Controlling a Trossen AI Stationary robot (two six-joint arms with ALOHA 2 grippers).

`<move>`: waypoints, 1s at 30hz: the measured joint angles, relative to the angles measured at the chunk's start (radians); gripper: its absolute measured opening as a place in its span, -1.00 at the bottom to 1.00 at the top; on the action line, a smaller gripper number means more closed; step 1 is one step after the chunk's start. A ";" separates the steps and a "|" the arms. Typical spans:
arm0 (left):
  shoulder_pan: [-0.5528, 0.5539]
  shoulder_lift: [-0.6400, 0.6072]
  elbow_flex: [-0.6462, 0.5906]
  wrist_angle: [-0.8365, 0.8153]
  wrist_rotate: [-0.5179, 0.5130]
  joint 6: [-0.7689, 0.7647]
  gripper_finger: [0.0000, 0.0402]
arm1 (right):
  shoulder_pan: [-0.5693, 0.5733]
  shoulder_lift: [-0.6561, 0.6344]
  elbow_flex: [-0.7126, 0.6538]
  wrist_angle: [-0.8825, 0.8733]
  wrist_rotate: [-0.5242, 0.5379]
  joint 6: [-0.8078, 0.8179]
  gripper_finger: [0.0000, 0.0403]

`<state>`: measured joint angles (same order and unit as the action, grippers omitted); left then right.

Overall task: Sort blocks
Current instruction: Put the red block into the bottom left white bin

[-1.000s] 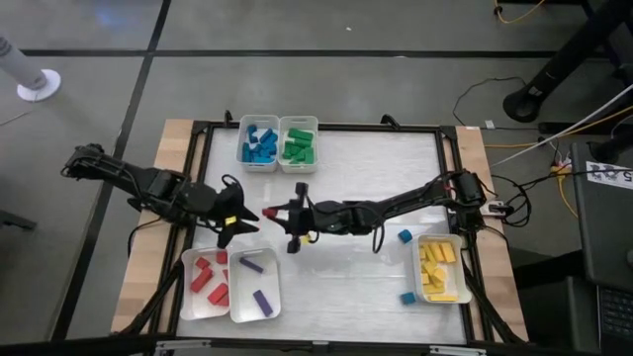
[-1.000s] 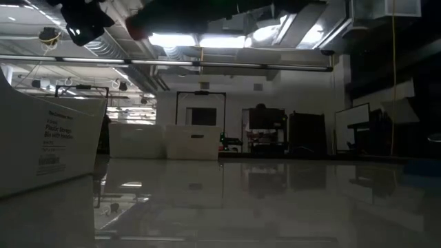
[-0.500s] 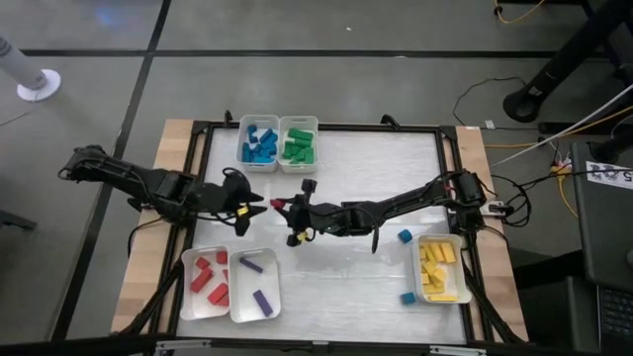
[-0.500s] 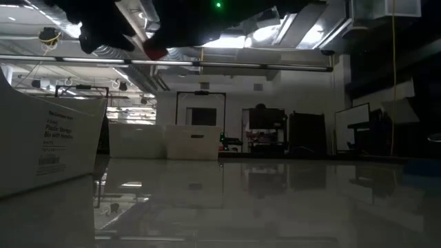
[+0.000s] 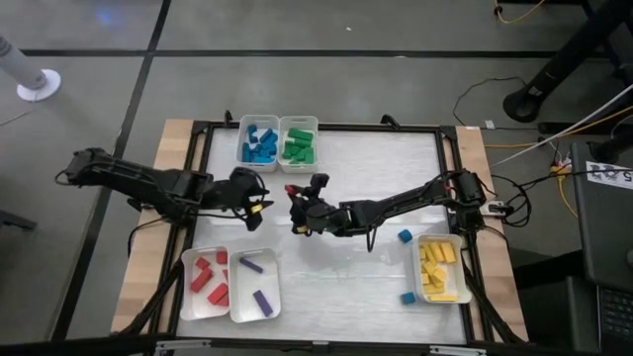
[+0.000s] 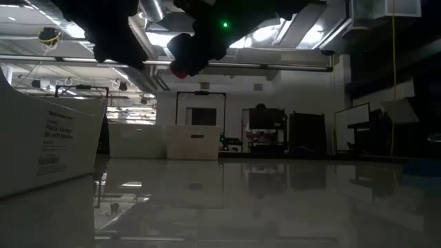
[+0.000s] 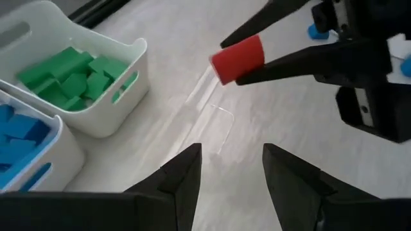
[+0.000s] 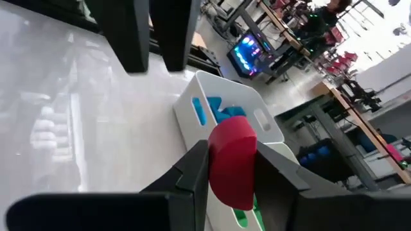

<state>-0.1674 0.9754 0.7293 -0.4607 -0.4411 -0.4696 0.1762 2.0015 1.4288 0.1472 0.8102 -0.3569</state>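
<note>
Red block [image 7: 237,58] is sitting pinched in the right gripper [image 5: 293,194], aloft mid-table. Facing it just beside, the left gripper [image 5: 259,201] is gaping empty, nearer the red-block tray [image 5: 188,293] for a handover.

Counter [image 5: 376,158] layout, high view: two trays side by side at far edge, left of centre, w/ blocks in each, left tray [image 5: 258,143] touching right tray [image 5: 298,142]. Near-left corner: two more trays [image 5: 229,285] side by side, blocks in both. Near-right: one tray [image 5: 441,268] w/ blocks; one loose block [image 5: 405,236] just left of it toward centre, another [image 5: 406,298] by its near-left corner. Mid-counter, the pincers face each other above the surface: left pincer [image 5: 259,203] on the left, right pincer [image 5: 294,192] just right of it, a block [image 7: 238,59] between its fingers.
</note>
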 joint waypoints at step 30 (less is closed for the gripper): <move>0.118 0.118 0.000 0.044 0.097 0.044 -0.23 | 0.000 0.000 0.000 -0.019 -0.018 0.000 -0.50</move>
<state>-0.0494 1.0931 0.7296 -0.4164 -0.3437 -0.4260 0.1764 2.0010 1.4288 0.1284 0.7925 -0.3573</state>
